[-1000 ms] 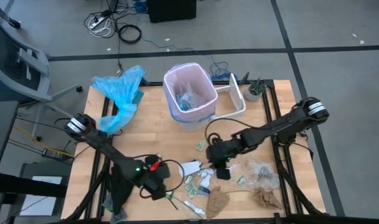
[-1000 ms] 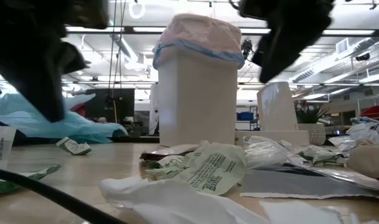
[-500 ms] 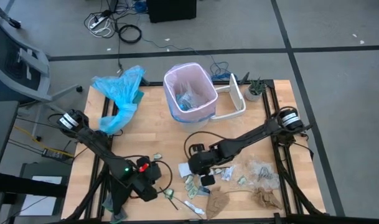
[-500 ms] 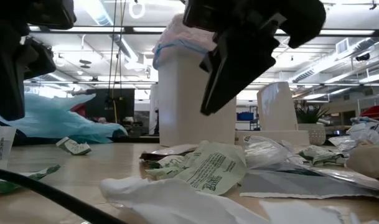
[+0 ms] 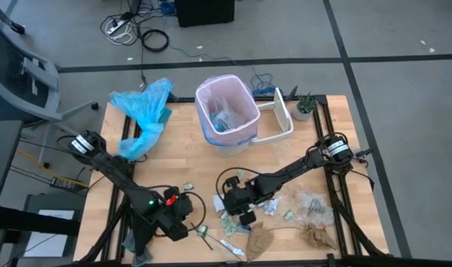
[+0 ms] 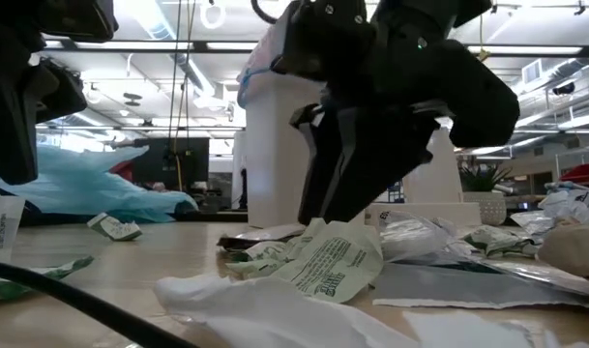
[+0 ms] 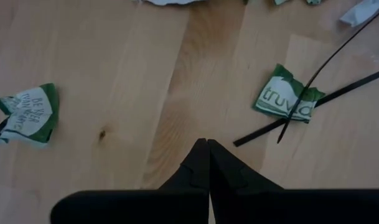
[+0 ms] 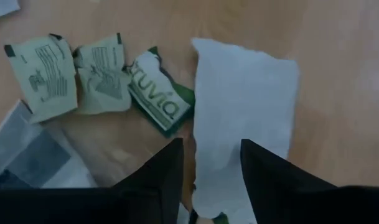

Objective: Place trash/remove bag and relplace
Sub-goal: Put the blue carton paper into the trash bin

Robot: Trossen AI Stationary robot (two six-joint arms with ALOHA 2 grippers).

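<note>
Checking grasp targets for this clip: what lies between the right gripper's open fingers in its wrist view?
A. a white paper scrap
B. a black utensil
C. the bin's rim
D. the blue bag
A: in the right wrist view the right gripper has its fingers spread over the white paper scrap on the table, with green wrappers beside it.

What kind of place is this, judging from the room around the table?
Probably a robotics lab or workshop: a wooden worktable on a black metal frame, loose black cables on the grey floor, and long ceiling strip lights over an open hall.
</note>
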